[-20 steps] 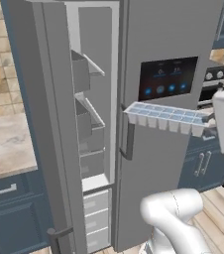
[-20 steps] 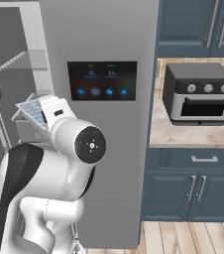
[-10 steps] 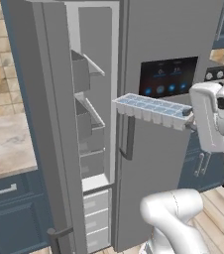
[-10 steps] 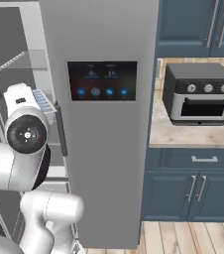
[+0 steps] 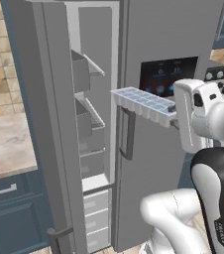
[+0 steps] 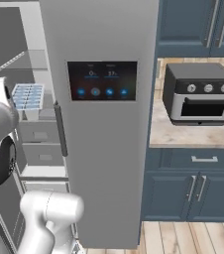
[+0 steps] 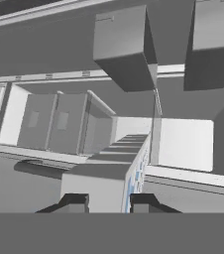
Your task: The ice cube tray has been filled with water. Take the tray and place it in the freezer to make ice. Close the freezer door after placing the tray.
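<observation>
The ice cube tray (image 5: pixel 142 104), long and white with pale-blue water (image 5: pixel 136 96) in its cells, is held level in the air, with my gripper (image 5: pixel 173 110) shut on its right end. Its free end points left at the open freezer (image 5: pixel 98 99), in front of the other door's bar handle. The freezer door (image 5: pixel 37 129) stands wide open at the left, with grey bins on its inner face. In the right base view the tray (image 6: pixel 27 95) shows beside my arm. In the hand view the tray (image 7: pixel 115 163) runs away from my gripper (image 7: pixel 109 203) toward the white shelves.
The fridge's right door with a black display (image 6: pixel 102 80) is closed beside the opening. White drawers (image 5: pixel 97 218) fill the freezer's bottom. A toaster oven (image 6: pixel 201 94) sits on the counter at the right, above dark blue cabinets (image 6: pixel 193 186). Another counter (image 5: pixel 7 149) lies left of the door.
The arm has swung left and carried the tray left and slightly up, from in front of the display door toward the open freezer compartment. The grip has stayed shut.
</observation>
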